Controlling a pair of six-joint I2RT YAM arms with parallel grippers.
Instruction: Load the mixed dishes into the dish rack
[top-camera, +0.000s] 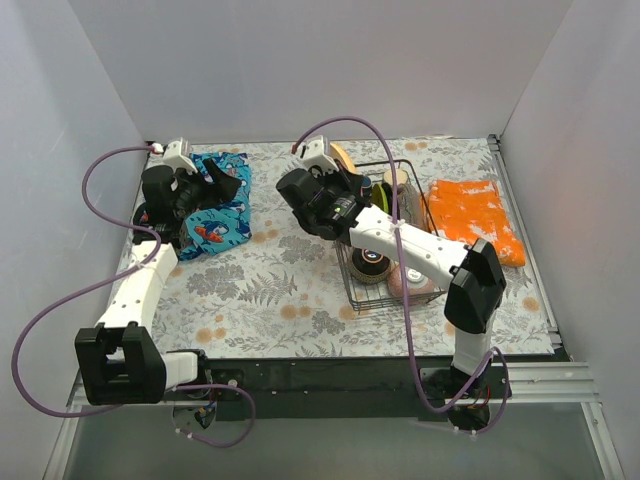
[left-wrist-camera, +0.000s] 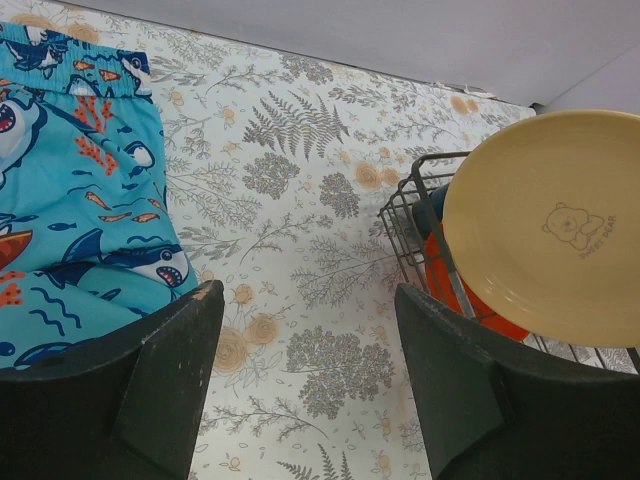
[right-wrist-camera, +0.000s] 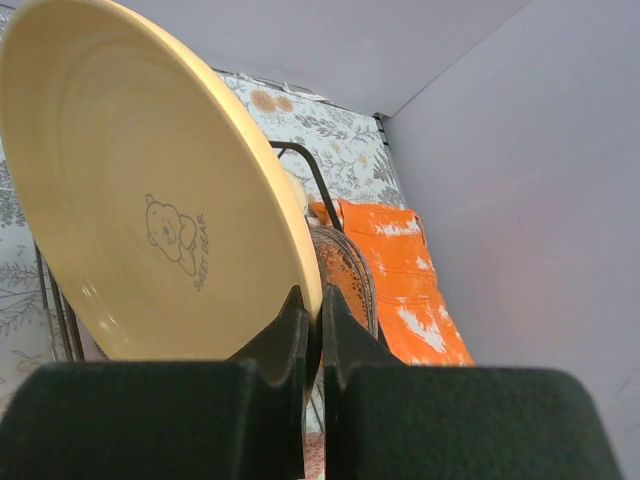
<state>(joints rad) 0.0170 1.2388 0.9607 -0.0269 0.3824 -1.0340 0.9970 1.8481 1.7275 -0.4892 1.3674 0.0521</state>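
Observation:
My right gripper (right-wrist-camera: 315, 300) is shut on the rim of a yellow-orange plate (right-wrist-camera: 150, 190) with a bear print, held on edge over the far left end of the black wire dish rack (top-camera: 352, 285). The plate also shows in the top view (top-camera: 345, 157) and the left wrist view (left-wrist-camera: 545, 225). A red-orange plate (left-wrist-camera: 470, 300) stands in the rack just under it. A dark patterned plate (right-wrist-camera: 352, 270) stands behind it. A brown-ringed bowl (top-camera: 370, 266), a pink bowl (top-camera: 412, 285) and a beige cup (top-camera: 397, 184) sit in the rack. My left gripper (left-wrist-camera: 308, 295) is open and empty above the table, beside the cloth.
A blue patterned cloth (top-camera: 215, 215) lies at the far left, partly under my left gripper (top-camera: 226, 182). An orange cloth (top-camera: 475, 215) lies right of the rack. White walls close the back and both sides. The table carries a floral cover (top-camera: 270, 290).

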